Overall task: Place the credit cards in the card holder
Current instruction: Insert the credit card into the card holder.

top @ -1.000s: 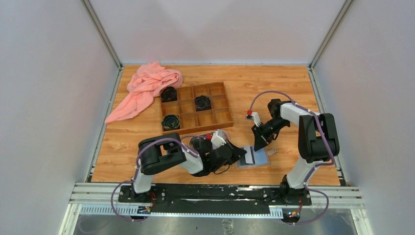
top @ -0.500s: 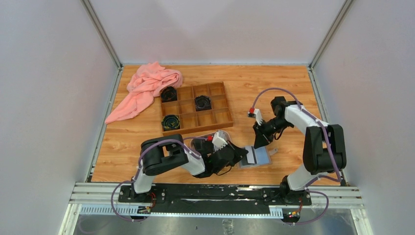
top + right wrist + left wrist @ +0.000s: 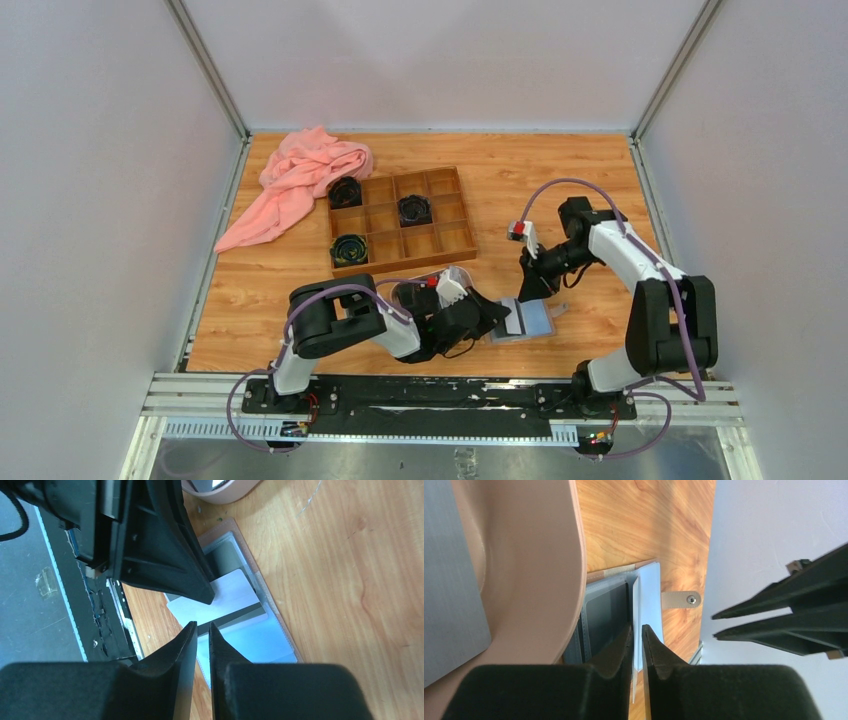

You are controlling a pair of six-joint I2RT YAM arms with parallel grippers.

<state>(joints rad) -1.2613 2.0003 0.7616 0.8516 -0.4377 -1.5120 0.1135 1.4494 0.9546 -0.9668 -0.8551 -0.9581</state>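
Note:
The card holder [image 3: 530, 320] lies open on the table near the front edge, pale grey-blue inside [image 3: 255, 640], with its tan snap tab [image 3: 681, 599] sticking out. My left gripper [image 3: 497, 318] is shut on a thin white credit card [image 3: 647, 600], seen edge-on between its fingers, with the card's far end over the holder's dark pocket [image 3: 606, 615]. In the right wrist view the white card [image 3: 227, 597] lies across the holder under the left fingers [image 3: 170, 555]. My right gripper [image 3: 528, 290] hovers just above the holder, jaws [image 3: 201, 627] closed to a slit with nothing in them.
A pinkish-rimmed tray [image 3: 524, 570] sits just left of the holder, under my left wrist [image 3: 455, 285]. A brown wooden compartment box [image 3: 440, 240] with black coiled items stands behind, and a pink cloth [image 3: 300, 180] lies at the back left. The metal rail [image 3: 440, 400] runs along the front.

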